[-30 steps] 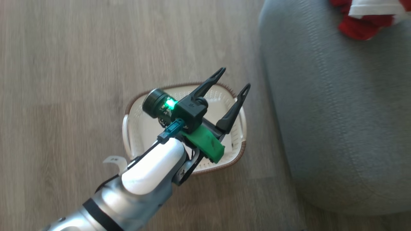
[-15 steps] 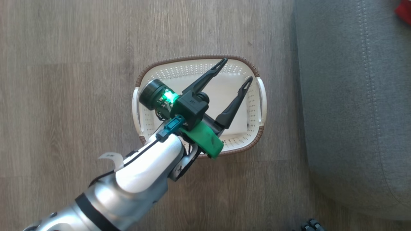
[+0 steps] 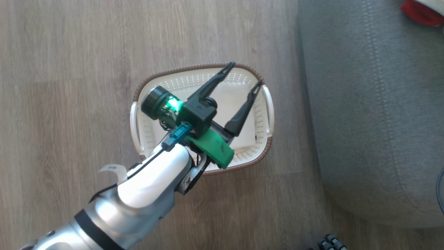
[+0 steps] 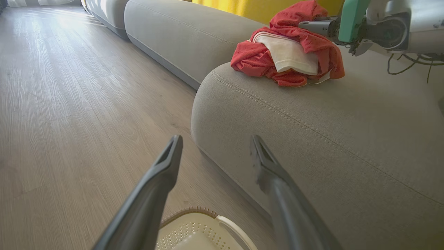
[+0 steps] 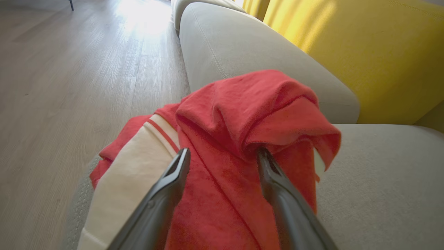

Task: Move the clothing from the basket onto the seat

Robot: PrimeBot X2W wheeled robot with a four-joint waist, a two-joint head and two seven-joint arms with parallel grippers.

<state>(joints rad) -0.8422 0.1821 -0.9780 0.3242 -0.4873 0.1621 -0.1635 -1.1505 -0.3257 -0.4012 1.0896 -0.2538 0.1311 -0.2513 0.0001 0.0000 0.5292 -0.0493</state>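
The white perforated basket (image 3: 156,86) with a brown rim stands on the wooden floor with nothing in it. My left gripper (image 3: 244,75) hovers open over it, and its empty fingers (image 4: 173,152) point past the basket's rim (image 4: 194,212) toward the grey seat (image 4: 312,121). Red and white clothing (image 4: 288,59) lies heaped on the seat (image 5: 381,173). My right gripper (image 5: 222,153) is open right at the heap, fingers spread, with a fold of red clothing (image 5: 242,114) draped over one fingertip. A corner of the clothing (image 3: 421,12) peeks in at the head view's top right, on the seat (image 3: 364,104).
A yellow back cushion (image 5: 364,52) rises behind the seat, and another grey cushion (image 5: 242,45) lies beyond the heap. Wooden floor (image 3: 69,86) spreads to the left of the basket. A dark cable (image 3: 440,187) hangs at the right edge.
The head view has swung, so the basket and seat have shifted in the picture. My left gripper stays open above the basket in the same pose.
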